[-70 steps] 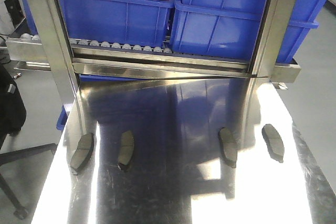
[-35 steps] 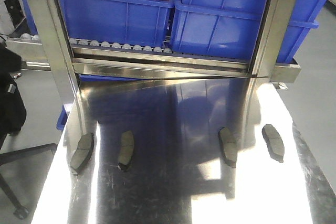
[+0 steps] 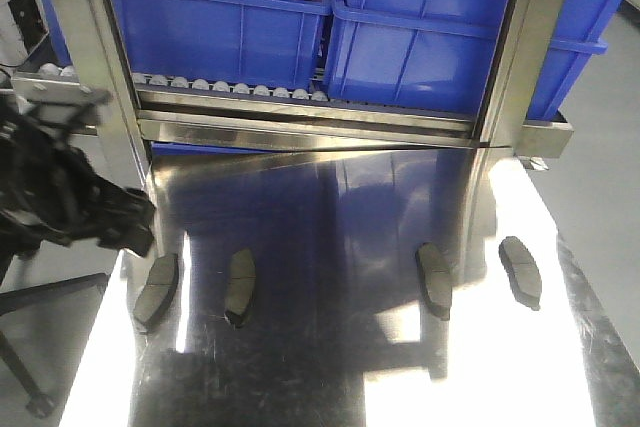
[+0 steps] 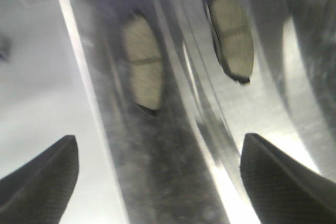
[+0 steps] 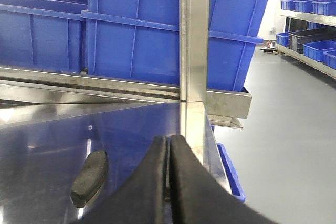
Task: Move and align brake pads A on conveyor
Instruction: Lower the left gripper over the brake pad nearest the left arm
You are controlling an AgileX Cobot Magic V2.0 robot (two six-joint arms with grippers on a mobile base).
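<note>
I've got my left tool [image 4: 158,145] wide open, two brake pads [image 4: 143,69] just ahead; right tool [image 5: 169,140] pinched closed.

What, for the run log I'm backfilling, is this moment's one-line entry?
left end effector: open, over brake pads | right end effector: shut, empty | brake pads: on steel table

Factory or warehouse floor: blue storage bins [image 3: 220,32] on roller rack [image 3: 230,87], steel worktable [image 3: 330,347], bin shelving [image 5: 307,53] beyond.
</note>
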